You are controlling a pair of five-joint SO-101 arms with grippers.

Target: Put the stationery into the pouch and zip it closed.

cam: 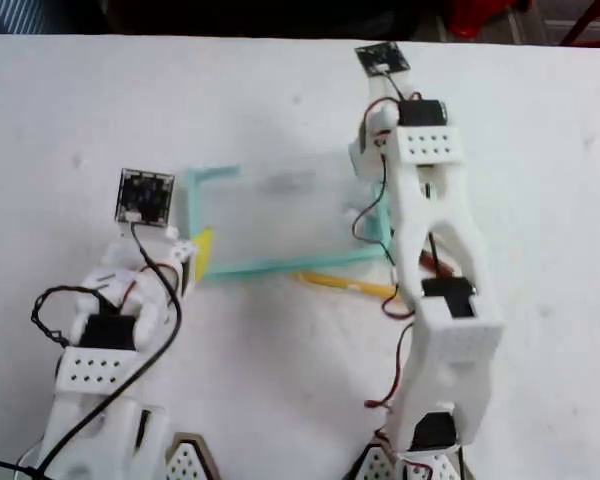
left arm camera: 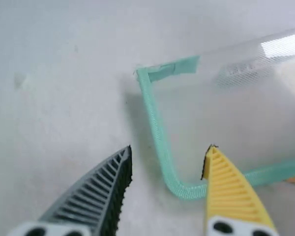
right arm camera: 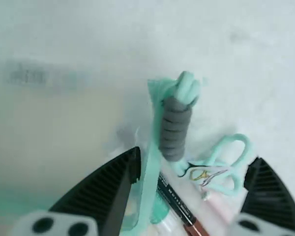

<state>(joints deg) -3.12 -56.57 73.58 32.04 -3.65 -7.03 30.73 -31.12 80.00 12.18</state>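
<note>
Left gripper (left arm camera: 169, 150): open, empty, astride pouch (left arm camera: 155, 123).
Right gripper (right arm camera: 195, 156): open, empty, around zipper pull (right arm camera: 176, 128).
Risk: pencil (cam: 345, 284), pouch's 6 o'clock, may get zipped out.

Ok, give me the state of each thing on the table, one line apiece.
Pouch: flat on table; whether the zip is open or shut cannot be told.
Zip pull: ungripped.
Yellow pencil: lying outside the pouch.
Left gripper: jaws open, astride pouch's edge.
Right gripper: jaws open, by the zip pull.

High view looks down from afar, wrist views close above, all sharing the pouch (cam: 280, 215)
</note>
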